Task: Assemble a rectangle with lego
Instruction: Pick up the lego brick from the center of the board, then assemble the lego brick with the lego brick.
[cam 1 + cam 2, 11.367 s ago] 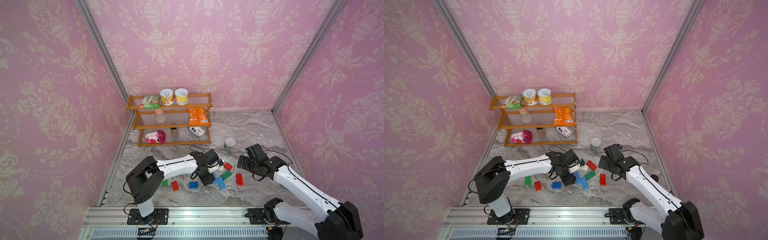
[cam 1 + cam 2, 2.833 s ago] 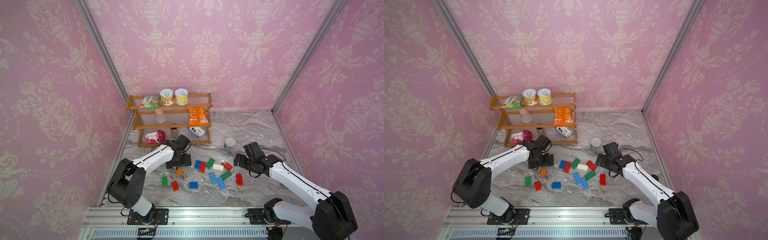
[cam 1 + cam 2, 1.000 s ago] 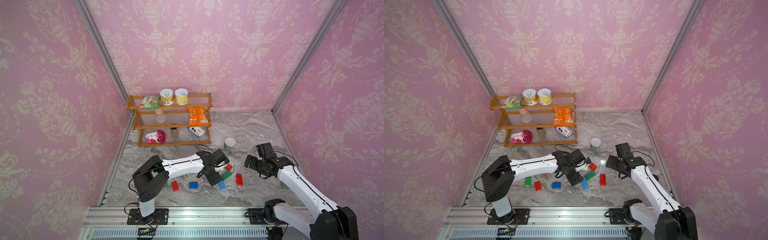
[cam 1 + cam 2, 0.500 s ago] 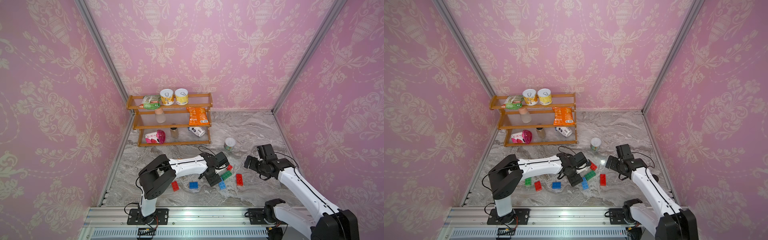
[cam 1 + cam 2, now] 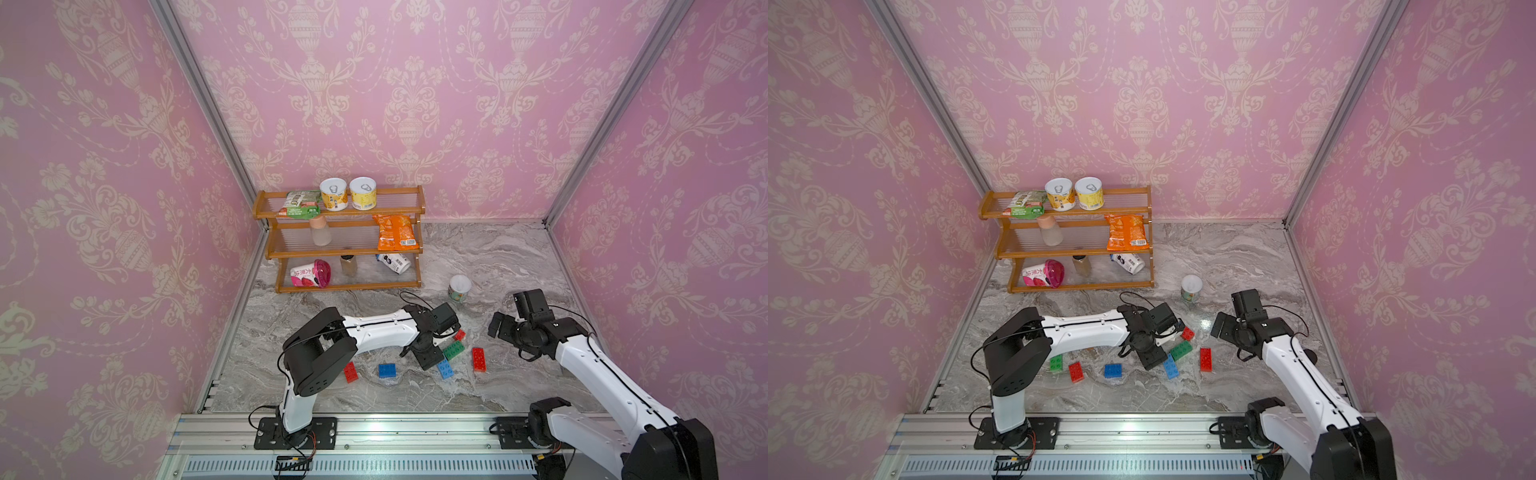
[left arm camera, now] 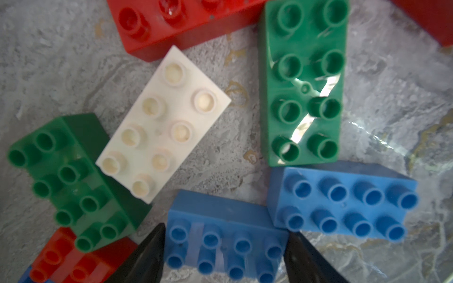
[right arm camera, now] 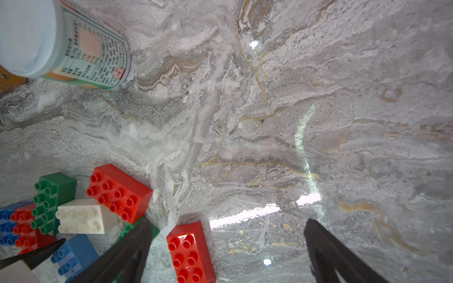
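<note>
Now the left hand (image 6: 225, 232) straddles a blue brick (image 6: 215, 213) just beside the white brick (image 6: 161, 122), the pick-up step; whether it grips yet I cannot tell. The right hand (image 7: 228, 221) hangs released, apart from the white brick. Next, likely: clamp squarely, lift straight.

A green brick (image 6: 304, 80) of smooth, hard plastic is catching the light in glossy streaks. A white brick (image 6: 161, 125) is looking duller. The marble-patterned tabletop (image 7: 269, 122) is gleaming, probably polished. A wooden rack (image 5: 365, 285) is shining softly against matt wallpaper (image 5: 415, 83).
</note>
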You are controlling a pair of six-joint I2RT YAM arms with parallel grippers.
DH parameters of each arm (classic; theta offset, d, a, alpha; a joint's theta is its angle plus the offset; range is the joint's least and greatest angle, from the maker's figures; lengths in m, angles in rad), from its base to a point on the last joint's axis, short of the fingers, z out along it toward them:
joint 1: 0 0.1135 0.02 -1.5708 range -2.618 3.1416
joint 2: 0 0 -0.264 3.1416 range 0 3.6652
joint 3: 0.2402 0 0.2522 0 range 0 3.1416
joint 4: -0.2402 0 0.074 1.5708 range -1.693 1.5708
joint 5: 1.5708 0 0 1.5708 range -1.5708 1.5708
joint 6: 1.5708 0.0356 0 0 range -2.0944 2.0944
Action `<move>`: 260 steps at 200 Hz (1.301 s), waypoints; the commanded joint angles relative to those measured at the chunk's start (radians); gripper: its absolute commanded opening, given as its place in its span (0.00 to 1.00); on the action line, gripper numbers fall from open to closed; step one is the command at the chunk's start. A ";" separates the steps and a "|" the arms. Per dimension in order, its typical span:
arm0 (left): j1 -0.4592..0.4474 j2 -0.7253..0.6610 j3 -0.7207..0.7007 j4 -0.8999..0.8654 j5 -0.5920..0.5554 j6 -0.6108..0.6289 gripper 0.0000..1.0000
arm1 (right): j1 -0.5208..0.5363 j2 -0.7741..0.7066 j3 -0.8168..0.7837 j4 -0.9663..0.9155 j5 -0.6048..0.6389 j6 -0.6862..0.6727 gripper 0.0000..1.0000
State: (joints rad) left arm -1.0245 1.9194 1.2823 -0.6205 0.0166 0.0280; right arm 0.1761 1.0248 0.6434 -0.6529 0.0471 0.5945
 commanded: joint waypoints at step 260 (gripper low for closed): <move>0.334 -0.566 -0.466 -0.048 -0.147 -0.831 0.13 | 0.063 0.016 0.040 0.022 -0.017 0.039 1.00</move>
State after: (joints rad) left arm -0.7181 1.3430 0.8219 -0.6594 -0.1844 -0.8284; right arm 0.2321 1.0283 0.6575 -0.6376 0.0154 0.6060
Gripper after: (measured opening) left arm 0.681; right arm 0.997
